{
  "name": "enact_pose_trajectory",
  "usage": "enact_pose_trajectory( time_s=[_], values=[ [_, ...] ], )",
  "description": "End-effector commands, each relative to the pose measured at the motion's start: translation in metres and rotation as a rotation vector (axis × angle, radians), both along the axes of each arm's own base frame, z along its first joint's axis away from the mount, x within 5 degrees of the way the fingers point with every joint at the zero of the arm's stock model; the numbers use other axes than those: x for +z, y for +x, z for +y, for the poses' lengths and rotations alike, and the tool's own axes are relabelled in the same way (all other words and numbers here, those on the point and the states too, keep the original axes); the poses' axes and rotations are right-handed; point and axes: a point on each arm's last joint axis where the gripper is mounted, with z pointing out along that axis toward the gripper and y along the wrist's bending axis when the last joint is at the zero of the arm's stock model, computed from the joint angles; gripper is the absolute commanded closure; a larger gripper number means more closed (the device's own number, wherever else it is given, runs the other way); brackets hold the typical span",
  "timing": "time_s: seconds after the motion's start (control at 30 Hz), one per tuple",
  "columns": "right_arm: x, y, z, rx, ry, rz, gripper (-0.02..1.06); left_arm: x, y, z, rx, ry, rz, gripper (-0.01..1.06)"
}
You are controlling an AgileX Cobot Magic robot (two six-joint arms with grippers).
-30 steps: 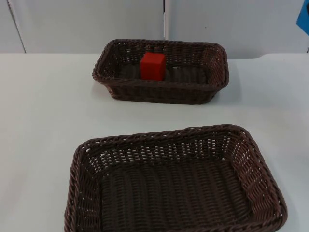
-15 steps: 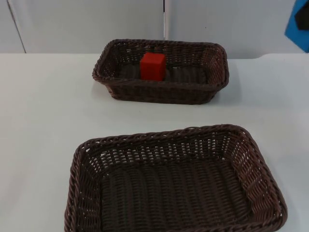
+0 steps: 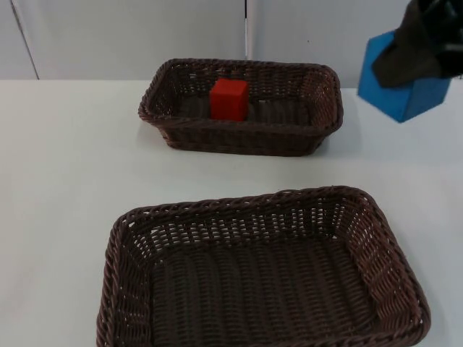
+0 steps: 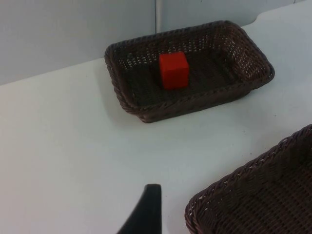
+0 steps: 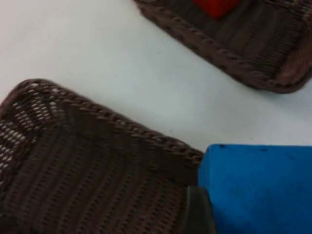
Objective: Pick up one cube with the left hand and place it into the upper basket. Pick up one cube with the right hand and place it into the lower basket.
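A red cube (image 3: 229,99) sits inside the upper basket (image 3: 239,131), left of its middle. My right gripper (image 3: 417,52) hangs in the air at the far right, beyond the upper basket's right end, shut on a blue cube (image 3: 406,100). In the right wrist view the blue cube (image 5: 258,190) is against a black fingertip (image 5: 197,214), to the right of the lower basket (image 5: 112,122). The lower basket (image 3: 246,204) stands in front with nothing in it. My left gripper (image 4: 148,207) waits over bare table, looking at the red cube (image 4: 174,69) in the upper basket (image 4: 195,105).
Both wicker baskets have raised dark brown rims. White table (image 3: 65,166) lies bare to the left of them and in the strip between them. The grey partition wall (image 3: 130,36) stands right behind the upper basket.
My right gripper has come in from the upper right edge with the blue cube, moving left and lower in the top view. The baskets and the red cube have not moved.
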Motion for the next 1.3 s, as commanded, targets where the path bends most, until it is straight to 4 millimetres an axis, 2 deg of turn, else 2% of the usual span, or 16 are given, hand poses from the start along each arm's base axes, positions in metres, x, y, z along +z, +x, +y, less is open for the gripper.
enact_pose_trajectory(
  time_s=[0.0,0.33,0.67,0.9,1.27],
  values=[
    [0.003,-0.006,0.006,0.036,0.004,-0.014,1.05,-0.002,-0.002,0.000,-0.005,0.005,0.007,0.16],
    [-0.003,-0.027,0.033,0.151,0.008,-0.007,1.05,-0.002,-0.002,0.000,-0.005,0.005,0.007,0.16],
    [-0.019,-0.034,0.034,0.150,0.041,0.027,1.05,-0.002,-0.002,0.000,-0.005,0.003,0.007,0.16],
    [-0.033,-0.034,0.034,0.150,0.044,0.028,1.05,-0.002,-0.002,0.000,-0.006,0.000,0.008,0.16],
    [-0.075,-0.019,0.051,0.142,-0.002,0.098,1.05,-0.001,-0.002,0.000,-0.006,-0.003,0.007,0.16]
  ],
)
